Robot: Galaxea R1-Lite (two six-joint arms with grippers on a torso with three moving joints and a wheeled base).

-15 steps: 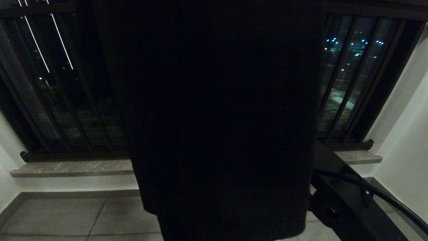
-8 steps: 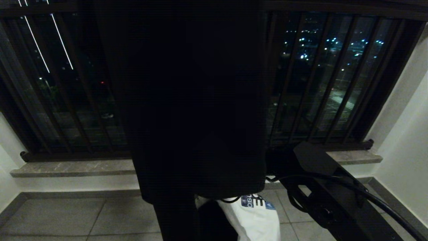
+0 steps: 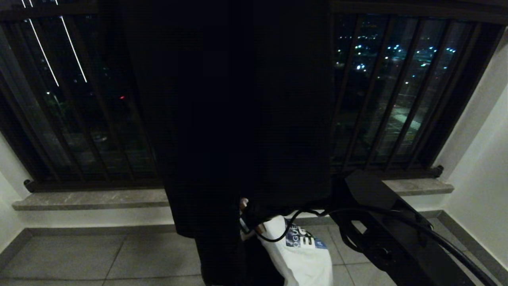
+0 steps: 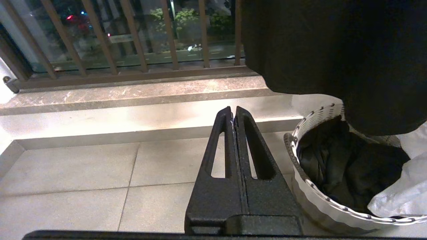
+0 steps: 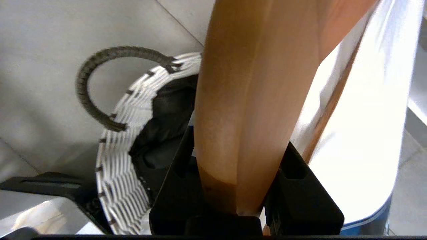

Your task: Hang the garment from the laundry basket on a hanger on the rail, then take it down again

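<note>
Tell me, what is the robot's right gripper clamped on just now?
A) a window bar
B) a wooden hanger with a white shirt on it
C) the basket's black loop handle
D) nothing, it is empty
B: in the right wrist view the right gripper is closed around a wooden hanger with a white shirt draped on it, above the basket.

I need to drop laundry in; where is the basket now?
The laundry basket sits on the tiled floor below the window sill, under the hanging black garment.
</note>
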